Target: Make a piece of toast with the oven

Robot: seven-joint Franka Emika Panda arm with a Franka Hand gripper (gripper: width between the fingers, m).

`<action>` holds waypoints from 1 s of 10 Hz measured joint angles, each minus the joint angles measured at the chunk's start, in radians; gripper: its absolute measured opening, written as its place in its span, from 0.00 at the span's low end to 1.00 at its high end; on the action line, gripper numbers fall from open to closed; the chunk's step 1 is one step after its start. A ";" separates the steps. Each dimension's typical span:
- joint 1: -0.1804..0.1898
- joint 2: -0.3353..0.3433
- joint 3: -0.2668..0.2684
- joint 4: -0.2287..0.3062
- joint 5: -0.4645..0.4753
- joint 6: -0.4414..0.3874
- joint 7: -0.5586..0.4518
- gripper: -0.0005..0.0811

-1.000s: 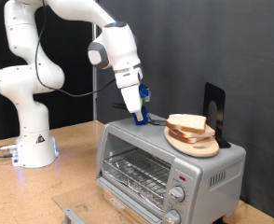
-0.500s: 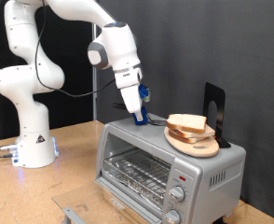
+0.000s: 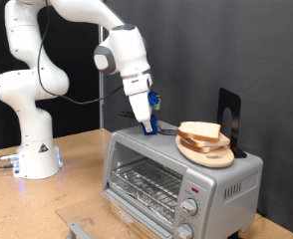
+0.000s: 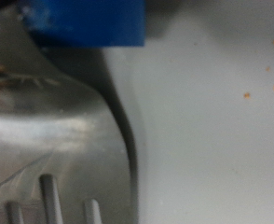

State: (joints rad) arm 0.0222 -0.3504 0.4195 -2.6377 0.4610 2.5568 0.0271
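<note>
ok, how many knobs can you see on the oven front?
2, both on the oven front panel at the exterior view's right: upper knob, lower knob cut by the frame's bottom edge. More may be hidden below.

The Panda arm (image 3: 47,60) is glossy white with rounded segments and dark grey joint rings. Near the oven (image 3: 181,179), its gripper (image 3: 146,124) carries blue finger parts. The base glows blue.

No writing, label, brand or number is legible in either view.
</note>
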 joint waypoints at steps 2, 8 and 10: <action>0.000 0.005 0.000 0.000 0.000 0.001 0.000 0.99; 0.000 0.005 0.000 0.003 0.000 0.002 0.000 0.99; 0.000 0.005 0.000 0.003 0.000 0.002 0.000 0.99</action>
State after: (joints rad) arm 0.0221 -0.3456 0.4195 -2.6342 0.4613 2.5586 0.0270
